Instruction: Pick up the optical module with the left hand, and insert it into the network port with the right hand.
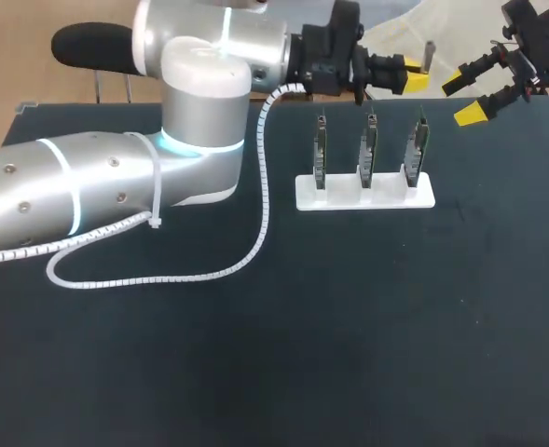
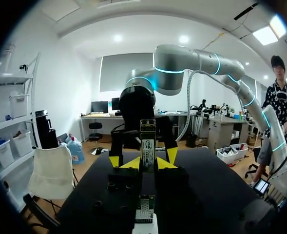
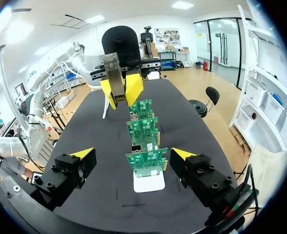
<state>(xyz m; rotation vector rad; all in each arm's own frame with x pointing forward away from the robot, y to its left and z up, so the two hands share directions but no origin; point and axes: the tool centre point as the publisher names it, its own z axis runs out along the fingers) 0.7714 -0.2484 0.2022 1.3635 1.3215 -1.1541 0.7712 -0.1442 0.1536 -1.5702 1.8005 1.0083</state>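
The optical module [image 2: 147, 146], a slim metal bar, stands upright with my left gripper [image 2: 147, 165] shut on it. In the head view the left gripper [image 1: 414, 76] holds the module [image 1: 427, 58] above the back of the table, just behind the rightmost board. My right gripper [image 1: 462, 98] hangs to its right, open and empty. In the right wrist view the open right gripper [image 3: 133, 155] faces the row of three green boards [image 3: 145, 163], which carry small metal ports. The left gripper [image 3: 121, 90] and module [image 3: 111, 73] are above the row's far end.
The boards stand upright in a white base [image 1: 365, 191] on the dark table [image 1: 349, 326]. A white coiled cable [image 1: 209, 270] droops from my left arm onto the table at the left. My left arm's big elbow [image 1: 204, 121] sits left of the boards.
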